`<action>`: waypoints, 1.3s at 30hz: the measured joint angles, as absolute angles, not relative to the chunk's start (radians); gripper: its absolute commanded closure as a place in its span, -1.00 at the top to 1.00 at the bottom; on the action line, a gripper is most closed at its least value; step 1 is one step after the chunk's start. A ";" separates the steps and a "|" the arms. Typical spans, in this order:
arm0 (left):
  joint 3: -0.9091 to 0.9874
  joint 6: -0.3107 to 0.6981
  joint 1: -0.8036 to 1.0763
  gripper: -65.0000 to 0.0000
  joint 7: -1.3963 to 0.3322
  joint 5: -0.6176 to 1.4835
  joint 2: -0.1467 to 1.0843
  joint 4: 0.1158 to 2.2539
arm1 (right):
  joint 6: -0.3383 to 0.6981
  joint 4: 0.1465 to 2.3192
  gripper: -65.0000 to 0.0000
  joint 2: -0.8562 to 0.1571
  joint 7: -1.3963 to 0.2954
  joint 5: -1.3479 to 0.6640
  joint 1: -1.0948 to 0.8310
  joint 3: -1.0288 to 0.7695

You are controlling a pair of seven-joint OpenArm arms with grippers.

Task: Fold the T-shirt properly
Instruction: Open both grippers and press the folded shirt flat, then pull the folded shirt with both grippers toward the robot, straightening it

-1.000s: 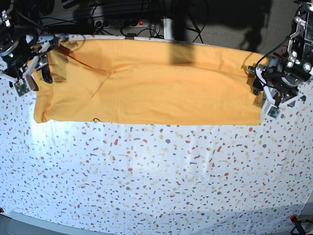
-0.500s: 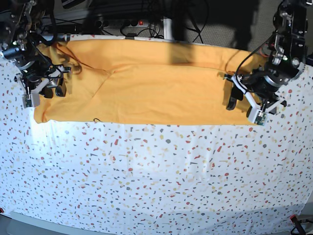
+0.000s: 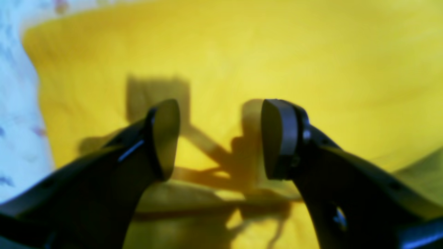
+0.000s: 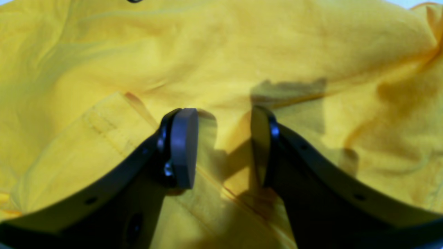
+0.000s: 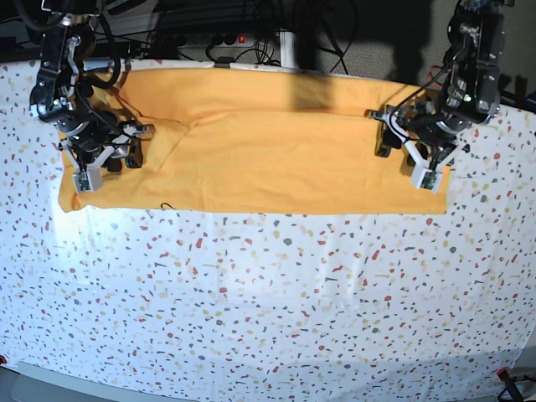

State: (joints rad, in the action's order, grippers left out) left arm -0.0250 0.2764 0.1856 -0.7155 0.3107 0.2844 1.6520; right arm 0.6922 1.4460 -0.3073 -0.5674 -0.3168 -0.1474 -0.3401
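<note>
Both my arms have moved inward over the shirt (image 5: 276,151); left gripper (image 3: 219,138) and right gripper (image 4: 223,148) are hovering open, empty, readying end grasps.

A table covered by a white speckled terrazzo-pattern tablecloth (image 5: 276,293) carries everything. Directly on the cloth lies the orange-yellow T-shirt (image 5: 268,151), spread as a long, flat band along the far side of the surface, its near edge straight and parallel to the table's front. The cloth's near part is brightly lit.
</note>
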 measured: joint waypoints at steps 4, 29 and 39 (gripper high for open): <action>-0.024 0.289 0.136 0.13 -0.655 0.330 0.283 1.559 | 0.693 1.444 -0.20 -0.307 -0.552 -0.307 -0.143 -0.339; -0.019 0.294 -0.170 0.13 -0.589 0.321 0.250 1.184 | 0.606 0.976 -0.20 -0.299 -0.513 -0.109 0.364 -0.337; -0.022 0.281 -0.208 0.13 -0.751 0.299 0.258 1.274 | 0.609 1.040 -0.20 -0.310 -0.522 -0.167 0.368 -0.337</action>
